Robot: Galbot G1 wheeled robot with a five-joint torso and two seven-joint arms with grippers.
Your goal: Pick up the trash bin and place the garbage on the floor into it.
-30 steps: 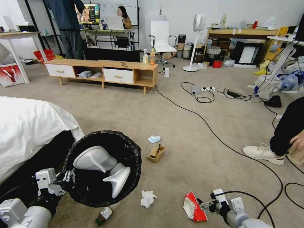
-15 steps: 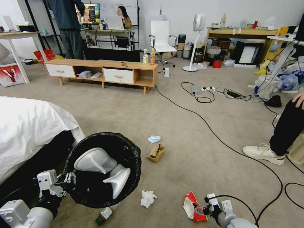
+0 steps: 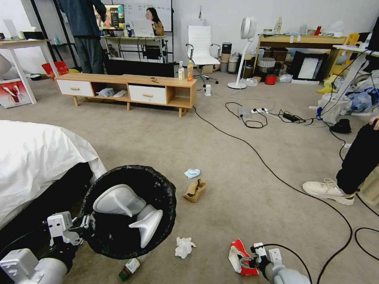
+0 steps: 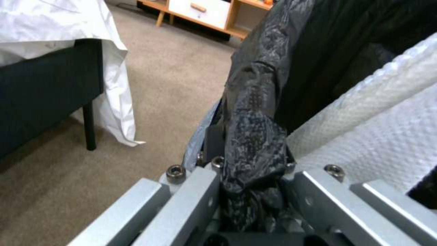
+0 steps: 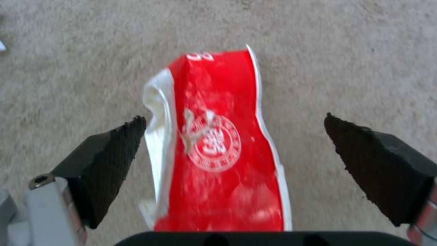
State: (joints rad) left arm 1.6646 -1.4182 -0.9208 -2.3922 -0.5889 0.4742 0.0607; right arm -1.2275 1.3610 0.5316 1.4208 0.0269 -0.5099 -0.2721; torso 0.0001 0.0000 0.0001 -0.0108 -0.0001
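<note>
A wooden TV bench [image 3: 130, 90] stands beyond a white-sheeted bed [image 3: 35, 157].

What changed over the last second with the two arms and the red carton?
The right gripper moved lower and a little left, fingers open on either side of the red-and-white carton, which lies on the floor, not yet gripped. The left gripper stayed clamped on the trash bin liner rim; the bin barely moved. The tissue and brown paper bag stayed put.
</note>
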